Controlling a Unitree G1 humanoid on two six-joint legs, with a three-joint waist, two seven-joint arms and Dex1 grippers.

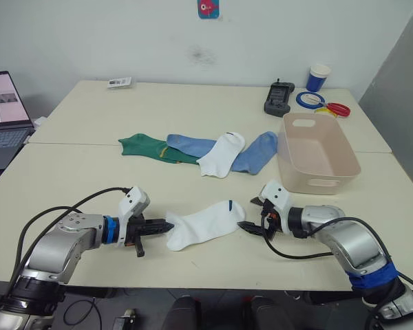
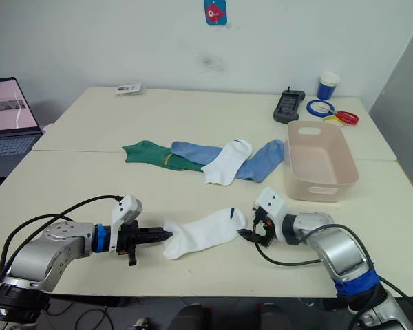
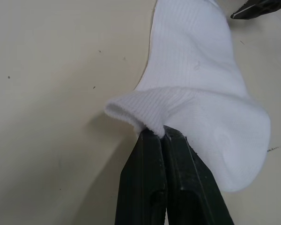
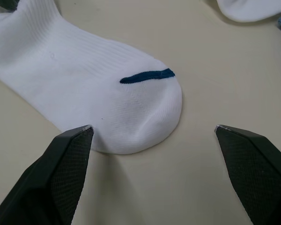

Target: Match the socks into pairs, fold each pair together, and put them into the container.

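The left hand [image 1: 166, 225] pinches the cuff of a white sock [image 1: 205, 224] on the near table [image 1: 76, 179]; the right hand [image 4: 152, 136] gapes at its toe. That thin cuff grip may slip.

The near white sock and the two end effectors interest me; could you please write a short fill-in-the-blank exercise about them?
1. The left end effector is ___ on the cuff of the near white sock.
2. The right end effector is ___ at the sock's toe.
3. The toe carries a short ___ stripe.
4. The pink-beige bin holds ___ socks.

Missing words: shut; open; blue; no
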